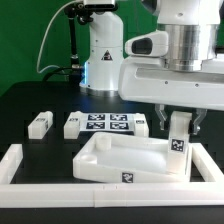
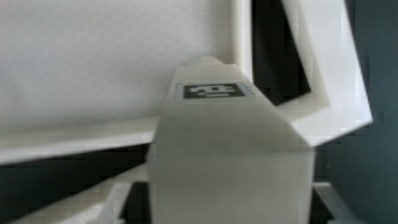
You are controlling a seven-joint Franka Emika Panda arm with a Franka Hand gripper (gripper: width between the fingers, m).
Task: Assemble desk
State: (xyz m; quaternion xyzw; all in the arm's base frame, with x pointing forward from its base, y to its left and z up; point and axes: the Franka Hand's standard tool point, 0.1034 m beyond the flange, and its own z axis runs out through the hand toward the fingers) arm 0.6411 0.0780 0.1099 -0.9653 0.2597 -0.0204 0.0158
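The white rimmed tabletop panel (image 1: 130,160) lies on the black table with its rim up, close behind the front wall. My gripper (image 1: 179,128) is shut on an upright white leg block (image 1: 178,138), whose lower end with a tag sits at the panel's corner on the exterior view's right. In the wrist view the leg block (image 2: 222,140) fills the middle, a tag on its far end, with the gripper (image 2: 226,205) closed against both its sides and the tabletop panel (image 2: 107,70) beyond. Two more leg blocks (image 1: 40,123) (image 1: 73,125) lie on the exterior view's left.
The marker board (image 1: 105,123) lies flat behind the panel, with another small white block (image 1: 141,125) at its end on the exterior view's right. A low white border wall (image 1: 60,190) runs along the front and both sides. The robot's white base (image 1: 100,55) stands at the back.
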